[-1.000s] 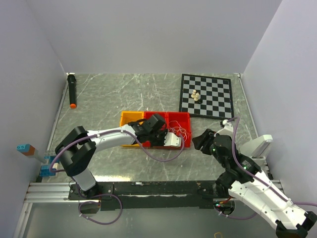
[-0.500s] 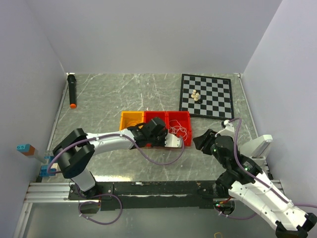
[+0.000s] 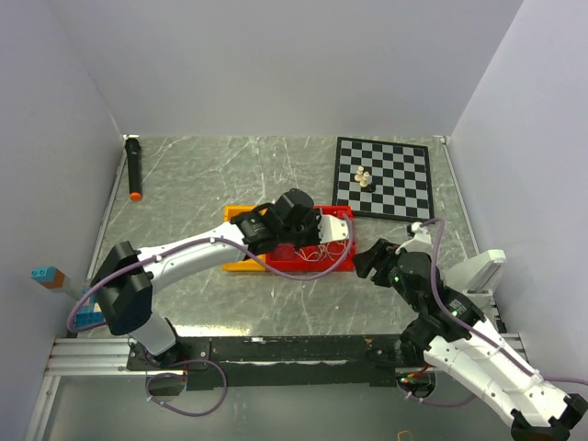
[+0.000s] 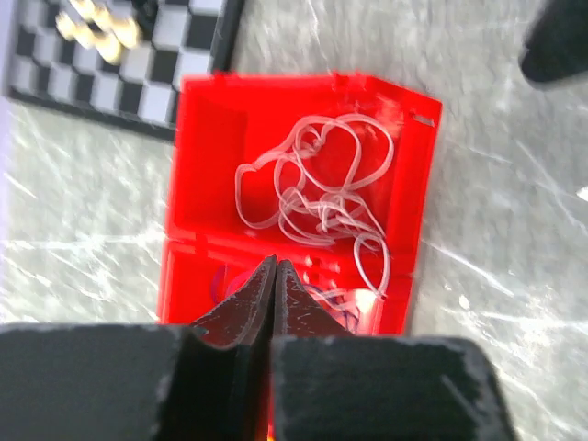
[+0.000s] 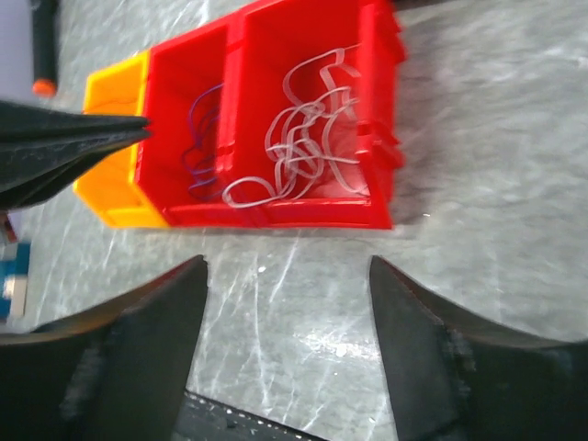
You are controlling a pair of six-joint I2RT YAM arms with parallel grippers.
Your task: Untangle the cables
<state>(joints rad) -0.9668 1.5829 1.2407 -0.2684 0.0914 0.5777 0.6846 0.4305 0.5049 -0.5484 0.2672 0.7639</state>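
Left claw [image 4: 276, 263], right claw [image 5: 285, 276], three bins [image 5: 276, 217]

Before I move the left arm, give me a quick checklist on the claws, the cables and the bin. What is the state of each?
1. Left claw shut: ok, fingers pressed together above the red bin.
2. A cable pinched in it: cannot tell.
3. Right claw open and empty: ok, over the table beside the bin.
4. White cables untangled: not ok, overlapping loops in the end compartment.
5. Purple cables free of the white ones: cannot tell; they lie in the next compartment.
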